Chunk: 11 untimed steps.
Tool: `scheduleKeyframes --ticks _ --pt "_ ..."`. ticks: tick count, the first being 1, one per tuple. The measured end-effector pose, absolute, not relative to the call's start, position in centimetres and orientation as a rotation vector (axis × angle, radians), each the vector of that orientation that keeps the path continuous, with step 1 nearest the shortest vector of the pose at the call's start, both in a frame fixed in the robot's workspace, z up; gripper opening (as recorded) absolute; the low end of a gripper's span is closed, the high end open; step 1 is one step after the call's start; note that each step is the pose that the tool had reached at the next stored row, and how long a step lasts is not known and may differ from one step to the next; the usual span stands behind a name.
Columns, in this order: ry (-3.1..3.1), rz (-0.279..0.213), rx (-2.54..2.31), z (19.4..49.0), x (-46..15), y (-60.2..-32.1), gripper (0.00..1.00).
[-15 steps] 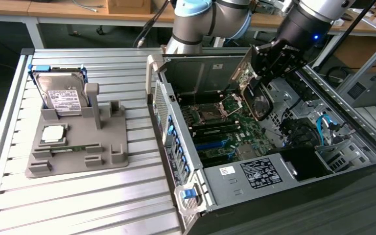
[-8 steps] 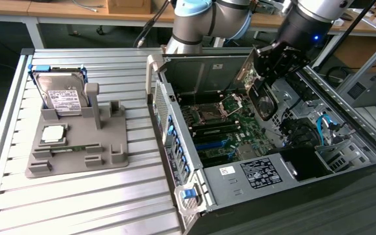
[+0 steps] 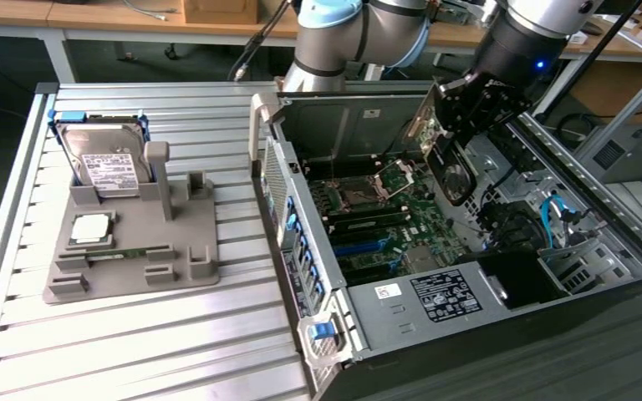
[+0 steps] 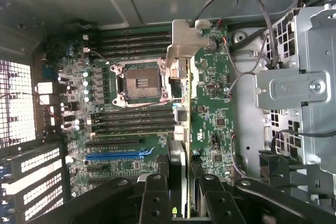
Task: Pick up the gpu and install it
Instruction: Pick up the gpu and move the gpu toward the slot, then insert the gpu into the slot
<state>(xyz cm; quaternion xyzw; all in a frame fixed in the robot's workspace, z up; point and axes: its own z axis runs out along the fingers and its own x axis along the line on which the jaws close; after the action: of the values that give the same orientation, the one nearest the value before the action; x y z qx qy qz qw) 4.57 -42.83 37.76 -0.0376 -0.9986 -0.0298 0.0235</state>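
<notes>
The gpu (image 3: 451,171) hangs on edge inside the open computer case (image 3: 298,225), above the motherboard (image 3: 379,224), its round black fan facing the exterior view's camera. My gripper (image 3: 463,138) is shut on the card's upper edge. In the wrist view the gpu (image 4: 212,108) shows as a green board seen nearly edge-on, with its silver end bracket (image 4: 186,40) at the far end. The black fingers (image 4: 156,195) of my gripper (image 4: 181,182) clamp it from both sides. The card hovers over the motherboard (image 4: 105,103), apart from the blue slot (image 4: 116,156).
A grey fixture (image 3: 131,267) on the slatted table holds a hard drive (image 3: 107,163), a square CPU chip (image 3: 90,227) and a memory stick (image 3: 131,251). Inside the case are the empty CPU socket (image 4: 140,80), a metal drive cage (image 4: 299,90), cables and the power supply (image 3: 446,294).
</notes>
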Motion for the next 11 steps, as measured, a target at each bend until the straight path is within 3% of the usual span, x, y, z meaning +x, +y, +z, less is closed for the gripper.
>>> scheduleKeyframes --ticks 11 --pt "-3.091 -0.092 -0.098 37.76 4.57 -42.83 0.27"
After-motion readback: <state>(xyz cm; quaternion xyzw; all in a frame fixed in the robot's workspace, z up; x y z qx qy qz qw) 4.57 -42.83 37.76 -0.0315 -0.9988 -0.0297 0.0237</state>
